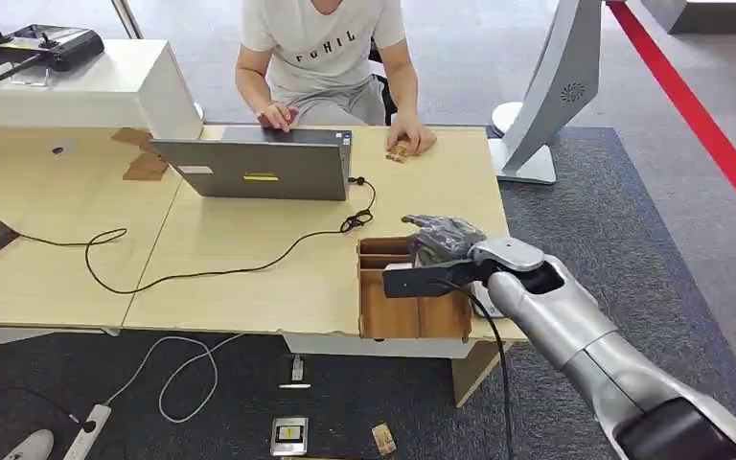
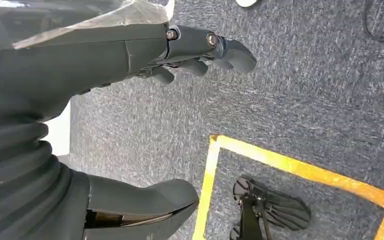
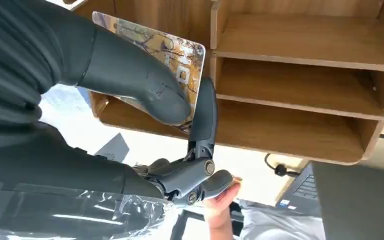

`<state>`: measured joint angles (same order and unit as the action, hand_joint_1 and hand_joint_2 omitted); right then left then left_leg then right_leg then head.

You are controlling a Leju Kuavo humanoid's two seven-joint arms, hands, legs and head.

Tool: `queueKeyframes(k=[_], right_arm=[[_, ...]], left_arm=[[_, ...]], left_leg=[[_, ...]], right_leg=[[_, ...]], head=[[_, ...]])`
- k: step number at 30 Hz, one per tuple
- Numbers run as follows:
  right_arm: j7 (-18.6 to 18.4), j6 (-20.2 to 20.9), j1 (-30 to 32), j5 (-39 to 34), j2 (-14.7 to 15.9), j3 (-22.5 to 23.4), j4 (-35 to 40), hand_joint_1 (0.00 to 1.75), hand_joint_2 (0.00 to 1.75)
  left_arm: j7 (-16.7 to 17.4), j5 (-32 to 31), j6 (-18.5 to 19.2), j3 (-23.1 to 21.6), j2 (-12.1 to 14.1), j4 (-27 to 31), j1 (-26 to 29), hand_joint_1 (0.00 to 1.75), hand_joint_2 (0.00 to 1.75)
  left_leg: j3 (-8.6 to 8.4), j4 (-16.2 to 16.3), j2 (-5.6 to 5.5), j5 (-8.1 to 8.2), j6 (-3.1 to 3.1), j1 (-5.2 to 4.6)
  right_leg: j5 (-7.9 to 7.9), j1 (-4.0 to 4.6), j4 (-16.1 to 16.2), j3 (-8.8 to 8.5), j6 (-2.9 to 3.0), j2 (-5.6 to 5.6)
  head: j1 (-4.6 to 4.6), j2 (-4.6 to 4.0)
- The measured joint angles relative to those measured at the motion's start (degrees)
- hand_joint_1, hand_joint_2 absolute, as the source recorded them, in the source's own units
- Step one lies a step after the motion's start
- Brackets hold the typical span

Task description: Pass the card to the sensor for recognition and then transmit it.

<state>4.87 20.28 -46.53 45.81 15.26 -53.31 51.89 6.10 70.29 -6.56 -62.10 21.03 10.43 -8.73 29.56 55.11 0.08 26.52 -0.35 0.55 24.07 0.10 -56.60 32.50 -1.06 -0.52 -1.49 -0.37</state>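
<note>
Right wrist view shows the most, though the thick grey thumb covers much of the card (image 3: 180, 65) and its lower edge is lost behind the fingers; the print on it is hard to read. The right hand (image 3: 175, 115) pinches the card between thumb and one straight dark finger, the rest curled under, just in front of the wooden organizer (image 3: 300, 85) and its open shelves. From the head view the right hand (image 1: 441, 240) hovers over the organizer (image 1: 412, 307), which sits at the table's (image 1: 249, 278) near edge. The left hand (image 2: 195, 55) hangs over grey carpet, holding nothing, fingers loosely bent and apart. Farther off, a laptop (image 1: 259, 165) stands mid-table, and a person (image 1: 321, 57) sits behind it.
</note>
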Motion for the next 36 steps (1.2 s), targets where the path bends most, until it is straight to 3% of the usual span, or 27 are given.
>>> queueKeyframes(k=[6,21,36], right_arm=[[-0.3,-0.2,-0.4,2.3,0.8,0.5,2.4,1.75,1.75],[-0.3,1.2,-8.7,6.6,2.3,3.3,9.3,1.75,1.75],[-0.5,0.8,-8.7,6.6,3.5,4.7,12.0,1.75,1.75]], left_arm=[[0.3,0.7,-0.3,-0.2,-0.2,0.0,0.0,0.00,1.75],[0.4,1.1,-0.7,-0.4,-1.3,0.0,0.0,0.00,1.75],[-1.5,0.7,-0.9,-0.4,-2.3,0.0,0.0,0.00,1.75]], left_leg=[[0.00,0.0,0.00,0.00,0.00,0.00],[0.00,0.0,0.00,-0.01,0.00,0.00],[-0.02,0.0,0.01,-0.01,-0.01,0.00]], right_leg=[[0.00,0.00,0.0,0.00,0.00,0.00],[-0.01,0.00,0.0,-0.01,0.00,0.00],[-0.01,0.00,0.0,0.00,0.00,0.00]], head=[[0.00,0.00],[-0.02,0.00],[-0.02,0.00]])
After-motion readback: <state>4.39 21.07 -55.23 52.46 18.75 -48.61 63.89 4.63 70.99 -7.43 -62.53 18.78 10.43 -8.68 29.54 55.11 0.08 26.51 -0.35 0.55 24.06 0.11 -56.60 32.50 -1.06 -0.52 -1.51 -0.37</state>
